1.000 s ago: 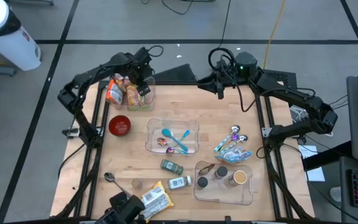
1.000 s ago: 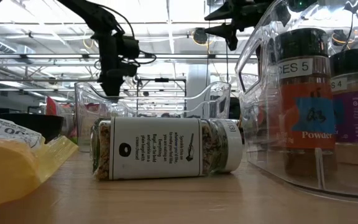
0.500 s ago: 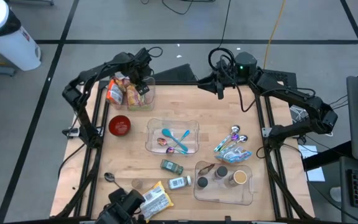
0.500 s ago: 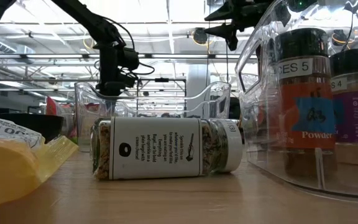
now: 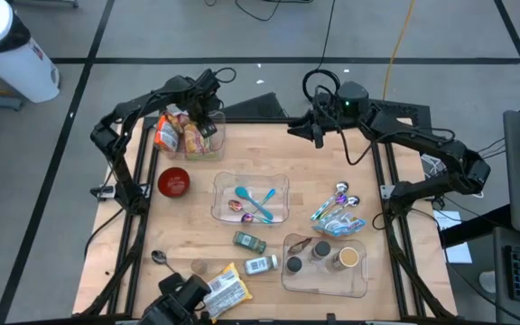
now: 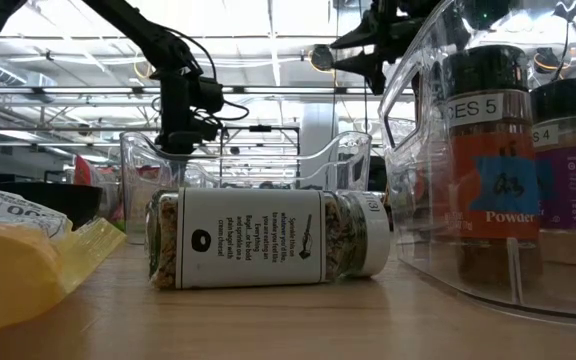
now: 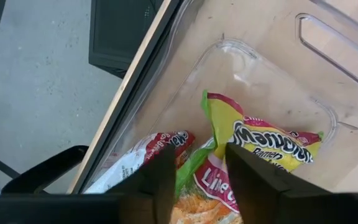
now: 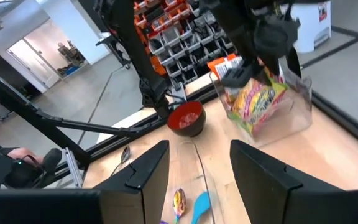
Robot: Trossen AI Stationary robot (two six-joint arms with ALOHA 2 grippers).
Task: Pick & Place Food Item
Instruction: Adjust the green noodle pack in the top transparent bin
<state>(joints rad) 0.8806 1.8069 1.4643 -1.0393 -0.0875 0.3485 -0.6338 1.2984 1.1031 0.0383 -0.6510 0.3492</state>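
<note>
- The left gripper (image 5: 204, 116) hung right over the clear plastic bin (image 5: 217, 151) at the far left corner of the wooden table (image 5: 188, 235). Compared with a second earlier, its fingers had drawn closer together and the arm's elbow had shifted in a bit
- Left fingers were still apart with the ramen packet between them, closing to grasp it
- My read: that arm was about to grip the packet
- The task's thing, the yellow-and-green ramen packet (image 5: 192, 137), sat inside that bin, leaning against an orange-and-white snack packet (image 5: 164, 134)
- From above, the ramen packet's long axis looked to run along the bin's length, far edge to near edge. It seemed propped on its side rather than flat, but which end pointed where I couldn't tell
- The right gripper (image 5: 317, 134) waited above the far edge near the middle, fingers spread, holding nothing. That arm's wrist had dipped slightly
- A yellow wrapped snack (image 5: 226, 287) lay at the near edge, maybe next
</note>
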